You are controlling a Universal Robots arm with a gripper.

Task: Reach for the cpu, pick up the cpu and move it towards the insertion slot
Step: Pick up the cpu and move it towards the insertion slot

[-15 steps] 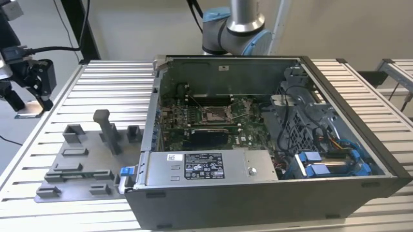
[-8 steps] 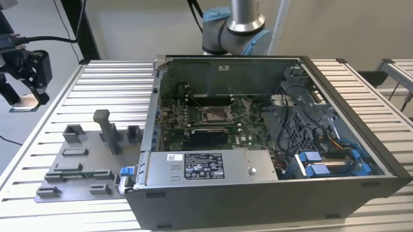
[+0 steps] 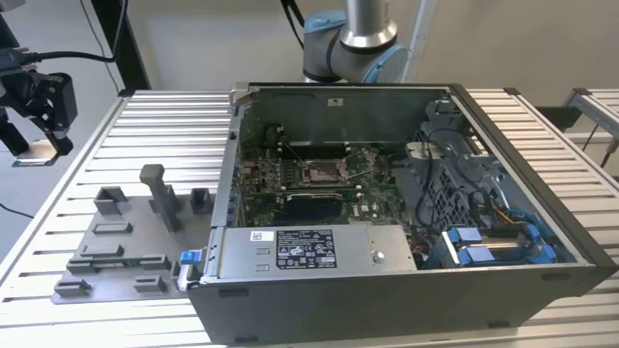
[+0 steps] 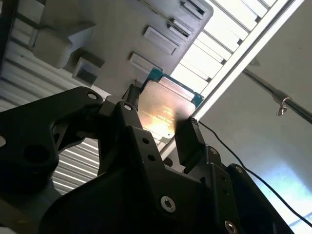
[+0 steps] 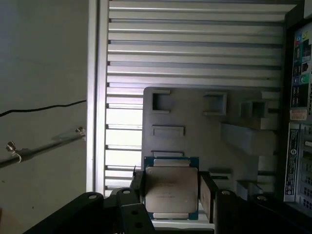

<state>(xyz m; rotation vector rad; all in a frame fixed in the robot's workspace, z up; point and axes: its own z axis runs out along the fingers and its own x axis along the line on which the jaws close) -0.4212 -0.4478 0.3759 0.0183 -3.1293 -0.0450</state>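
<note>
Exterior view: a ribbed metal table [image 3: 174, 123] carried a grey fixture plate [image 3: 116, 250] and an open computer case [image 3: 387, 304], with the insertion slot [image 3: 320, 170] inside it. The claw [image 3: 37, 148] hung by the table's edge at the exterior view's left, well apart from the slot. Both wrist views: the claw was clamped on opposite edges of the flat, square cpu [image 5: 171, 192].

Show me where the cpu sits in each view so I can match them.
Exterior view: the cpu hangs under the gripper at the exterior view's far left.
Second wrist view: the cpu sits between the black fingers.
First wrist view: silvery face, between the fingers.
Shared landmark: the grey fixture plate.
</note>
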